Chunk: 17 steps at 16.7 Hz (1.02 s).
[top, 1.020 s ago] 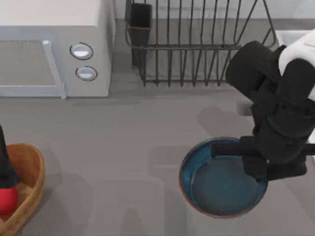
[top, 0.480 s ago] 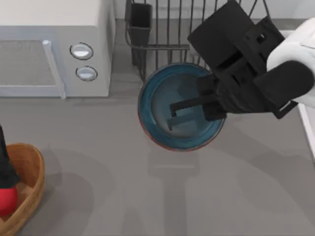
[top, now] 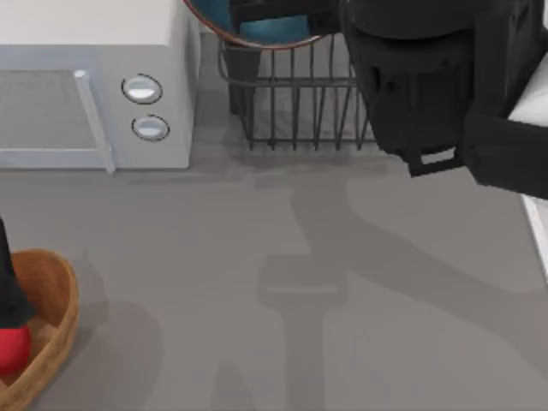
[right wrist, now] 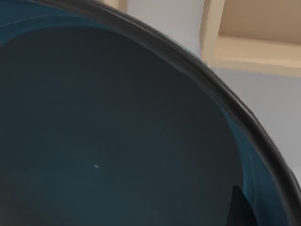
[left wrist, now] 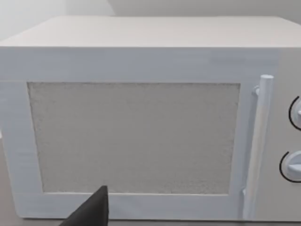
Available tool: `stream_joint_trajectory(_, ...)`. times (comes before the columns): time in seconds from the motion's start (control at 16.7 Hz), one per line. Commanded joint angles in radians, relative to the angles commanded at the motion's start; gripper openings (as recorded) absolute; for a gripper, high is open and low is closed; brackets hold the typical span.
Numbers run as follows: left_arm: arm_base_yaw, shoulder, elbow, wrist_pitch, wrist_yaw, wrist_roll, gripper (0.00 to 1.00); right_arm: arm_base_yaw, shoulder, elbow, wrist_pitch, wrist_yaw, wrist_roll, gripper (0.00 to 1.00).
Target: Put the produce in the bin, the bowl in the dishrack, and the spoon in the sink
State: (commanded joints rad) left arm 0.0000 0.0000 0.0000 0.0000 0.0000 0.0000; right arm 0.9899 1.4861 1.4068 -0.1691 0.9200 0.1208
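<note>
The blue bowl point(top: 257, 27) with its reddish-brown rim hangs at the back, above the dishrack point(top: 300, 111). My right gripper point(top: 282, 10) is shut on the bowl's rim, and the bulky black arm reaches in from the right. In the right wrist view the bowl's dark blue inside point(right wrist: 94, 141) sits very close to the camera. The red produce point(top: 10, 351) lies in the wooden bin point(top: 51, 317) at the front left. My left gripper point(top: 7, 295) hangs just over the produce. The spoon is out of view. A pale strip of the sink's rim point(top: 539, 248) shows at the right edge.
A white microwave point(top: 94, 77) with two round knobs stands at the back left, beside the dishrack; the left wrist view faces its door point(left wrist: 131, 136). The black utensil cup point(top: 244, 60) sits at the rack's near-left corner, below the bowl. Grey tabletop point(top: 282, 282) spans the middle.
My right gripper has lifted the bowl from the table's front right and carried it left and back, to above the dishrack. The left arm, produce and bin have not moved.
</note>
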Motion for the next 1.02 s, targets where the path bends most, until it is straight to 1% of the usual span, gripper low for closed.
stream_joint_trajectory(0.12, 0.000, 0.000, 0.000, 0.000, 0.000, 0.000, 1.00, 0.029, -0.025, 0.018, 0.090, 0.086, -0.054, 0.00)
stream_joint_trajectory(0.24, 0.000, 0.000, 0.000, 0.000, 0.000, 0.000, 1.00, 0.045, -0.042, 0.029, 0.138, 0.134, -0.084, 0.00)
stream_joint_trajectory(0.48, 0.000, 0.000, 0.000, 0.000, 0.000, 0.000, 1.00, 0.048, -0.045, 0.031, 0.146, 0.141, -0.089, 0.00)
stream_joint_trajectory(0.72, 0.000, 0.000, 0.000, 0.000, 0.000, 0.000, 1.00, 0.021, -0.006, 0.028, 0.181, 0.120, -0.088, 0.00)
stream_joint_trajectory(0.84, 0.000, 0.000, 0.000, 0.000, 0.000, 0.000, 1.00, -0.020, 0.066, 0.023, 0.257, 0.081, -0.089, 0.00)
stream_joint_trajectory(1.02, 0.000, 0.000, 0.000, 0.000, 0.000, 0.000, 1.00, -0.112, 0.222, 0.002, 0.436, -0.009, -0.094, 0.00)
